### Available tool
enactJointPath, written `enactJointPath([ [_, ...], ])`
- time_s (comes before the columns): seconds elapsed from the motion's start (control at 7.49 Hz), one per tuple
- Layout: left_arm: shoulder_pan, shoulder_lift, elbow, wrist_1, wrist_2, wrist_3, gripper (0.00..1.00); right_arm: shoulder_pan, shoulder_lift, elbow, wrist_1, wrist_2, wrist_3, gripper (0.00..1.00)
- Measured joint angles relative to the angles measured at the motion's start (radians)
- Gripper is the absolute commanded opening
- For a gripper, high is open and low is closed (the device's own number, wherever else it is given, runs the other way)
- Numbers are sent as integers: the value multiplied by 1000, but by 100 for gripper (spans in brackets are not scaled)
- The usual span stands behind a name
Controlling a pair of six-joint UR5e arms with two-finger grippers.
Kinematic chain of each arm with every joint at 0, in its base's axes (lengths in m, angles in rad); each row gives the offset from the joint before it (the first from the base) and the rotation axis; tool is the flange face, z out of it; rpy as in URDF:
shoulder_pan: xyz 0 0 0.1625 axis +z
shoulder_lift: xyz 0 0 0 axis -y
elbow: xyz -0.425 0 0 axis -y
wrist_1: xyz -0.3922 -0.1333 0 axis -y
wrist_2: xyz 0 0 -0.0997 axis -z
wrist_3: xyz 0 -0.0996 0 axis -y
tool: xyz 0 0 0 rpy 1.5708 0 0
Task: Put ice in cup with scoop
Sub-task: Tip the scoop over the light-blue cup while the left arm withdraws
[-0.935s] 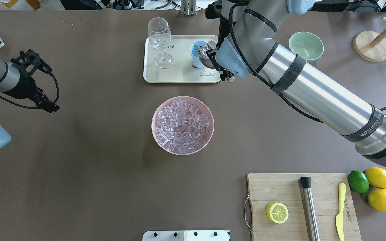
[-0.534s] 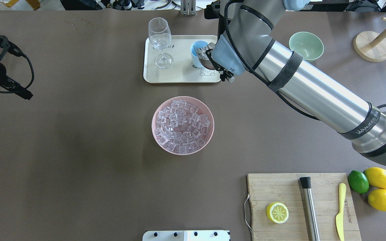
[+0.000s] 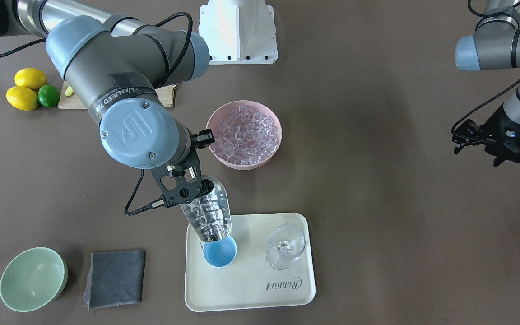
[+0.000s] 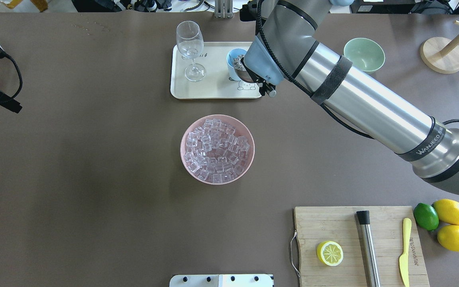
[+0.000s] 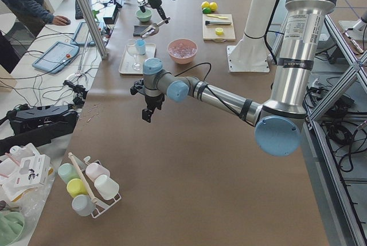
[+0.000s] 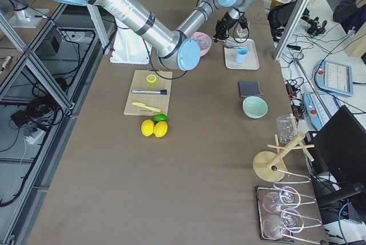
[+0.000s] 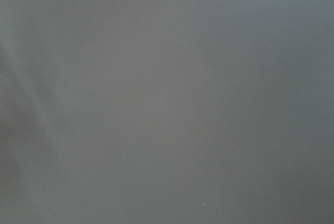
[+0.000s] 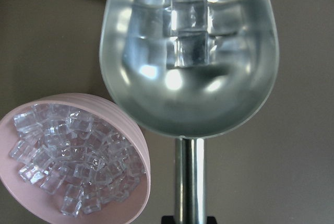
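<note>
Cream rectangular tray [image 3: 251, 289] on the far side; round pink bowl [image 3: 242, 165] of small clear ice cubes [image 4: 215, 149] mid-table. Right gripper [image 3: 191, 188] clamped on shiny steel scoop [image 3: 208, 212], cubes in pan, tipped over small light-blue cup [image 3: 220, 253] on tray. Left gripper [image 3: 476, 137] state: open, empty.

Brown desk [image 4: 94, 179]: pink bowl [image 3: 243, 165] mid-desk. Cream tray [image 4: 213, 89] carries an upright wine glass [image 4: 190, 44]. Green bowl [image 4: 363, 54] and grey cloth [image 3: 114, 279] sit beside the tray. Cutting board [image 4: 387, 247] holds a lemon half [image 4: 329, 253], steel cylinder [image 4: 368, 249] and yellow knife [image 4: 404, 251]. Lime [image 4: 426, 216] and two lemons [image 4: 451, 211] lie just beside the board.
</note>
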Motion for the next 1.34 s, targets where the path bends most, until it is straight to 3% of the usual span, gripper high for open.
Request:
enactJointPath([
  [1.34, -1, 46, -65, -41, 8, 5, 98, 0, 23, -55, -35, 24, -15, 0],
])
